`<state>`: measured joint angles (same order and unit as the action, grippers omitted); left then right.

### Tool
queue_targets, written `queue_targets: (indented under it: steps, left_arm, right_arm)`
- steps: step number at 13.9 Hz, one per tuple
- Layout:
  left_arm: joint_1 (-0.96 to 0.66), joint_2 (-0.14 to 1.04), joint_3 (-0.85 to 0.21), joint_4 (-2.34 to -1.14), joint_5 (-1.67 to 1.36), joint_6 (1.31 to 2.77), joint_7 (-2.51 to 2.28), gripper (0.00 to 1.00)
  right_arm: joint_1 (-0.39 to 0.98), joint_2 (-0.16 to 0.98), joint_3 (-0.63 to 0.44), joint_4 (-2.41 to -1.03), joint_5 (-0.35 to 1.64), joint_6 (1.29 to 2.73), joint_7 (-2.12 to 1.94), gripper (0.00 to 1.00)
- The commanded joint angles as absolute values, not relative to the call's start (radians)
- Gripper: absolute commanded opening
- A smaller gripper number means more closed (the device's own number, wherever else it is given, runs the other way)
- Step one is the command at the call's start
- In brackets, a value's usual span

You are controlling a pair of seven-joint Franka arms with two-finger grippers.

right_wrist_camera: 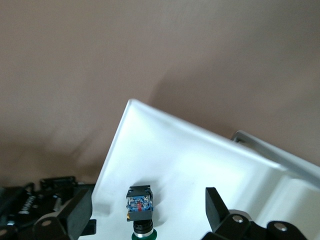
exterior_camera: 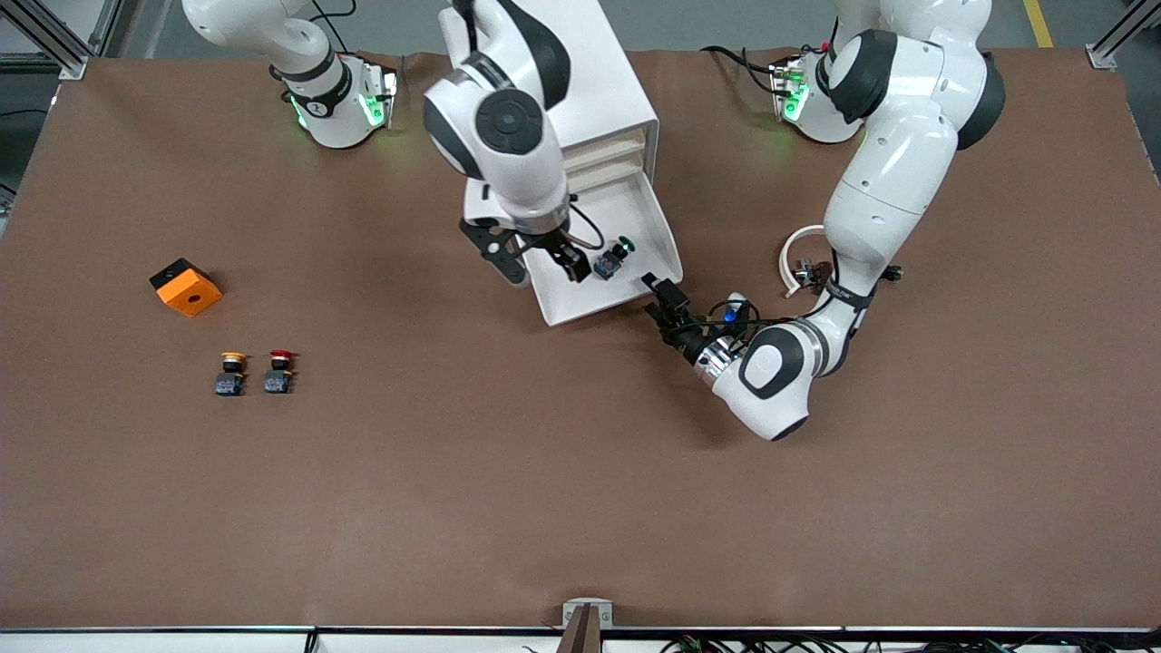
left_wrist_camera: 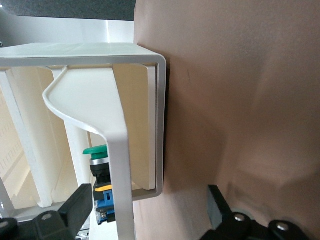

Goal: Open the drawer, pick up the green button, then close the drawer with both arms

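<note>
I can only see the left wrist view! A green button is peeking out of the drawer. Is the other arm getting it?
Observer: Not yet. The right gripper hangs over the open drawer beside the button, jaws open.
Operator: Are there other buttons?
Observer: Yes, a yellow-capped button and a red-capped button stand on the table, toward the right arm's end.
Operator: Anything else?
Observer: An orange block sits near them, farther from the front camera.
</note>
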<state>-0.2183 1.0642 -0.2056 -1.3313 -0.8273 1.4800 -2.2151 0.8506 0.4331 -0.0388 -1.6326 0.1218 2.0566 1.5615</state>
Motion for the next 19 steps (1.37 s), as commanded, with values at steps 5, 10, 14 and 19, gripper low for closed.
queue_targets:
  steps: [5,10,14,19]
  left_arm:
    - [-0.224,0.990,-0.209,-1.331,-0.734,1.471,-1.972,1.00]
    - [-0.219,0.924,-0.218,-1.327,-0.575,1.473,-1.628,1.00]
    - [-0.222,0.882,-0.207,-1.321,-0.529,1.497,-1.436,1.00]
    - [-0.251,0.838,-0.216,-1.307,-0.331,1.716,-1.278,1.00]
  right_arm:
    - [0.931,0.577,-0.060,-1.574,0.115,2.149,1.578,1.00]
    - [0.951,0.635,-0.061,-1.548,0.114,2.171,1.597,1.00]
    - [0.954,0.646,-0.060,-1.540,0.107,2.171,1.601,1.00]
    - [0.960,0.655,-0.058,-1.540,0.107,2.171,1.595,0.92]
